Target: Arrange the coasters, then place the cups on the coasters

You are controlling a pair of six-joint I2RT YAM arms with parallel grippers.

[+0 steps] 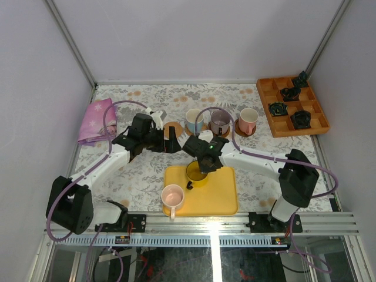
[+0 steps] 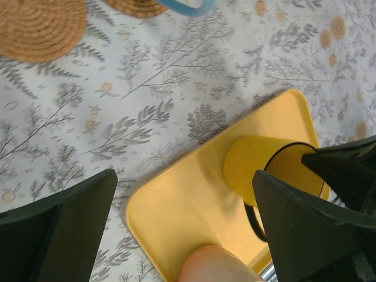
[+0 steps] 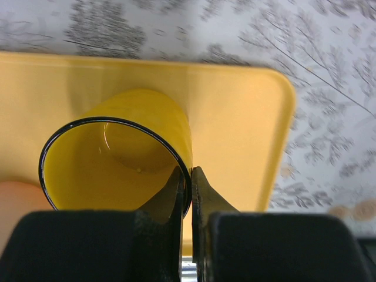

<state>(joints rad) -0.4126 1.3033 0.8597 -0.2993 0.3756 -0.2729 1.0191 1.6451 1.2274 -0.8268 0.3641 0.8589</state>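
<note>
On the yellow tray (image 1: 220, 197) stand a yellow cup (image 1: 197, 173) and a pink cup (image 1: 173, 196). My right gripper (image 3: 189, 176) is shut on the yellow cup (image 3: 117, 158), pinching its rim with one finger inside and one outside. A light blue cup (image 1: 194, 120), a purple-grey cup (image 1: 220, 121) and a cream-pink cup (image 1: 248, 120) sit in a row behind, on brown coasters. One tan woven coaster (image 1: 172, 128) lies bare left of them. My left gripper (image 1: 170, 143) hovers open just in front of that coaster (image 2: 41, 26), holding nothing.
An orange compartment box (image 1: 292, 106) with small black objects stands at the back right. A pink cloth (image 1: 96, 120) lies at the left edge. The tray (image 2: 176, 205) reaches close to the table's near rail. Side walls close in the table.
</note>
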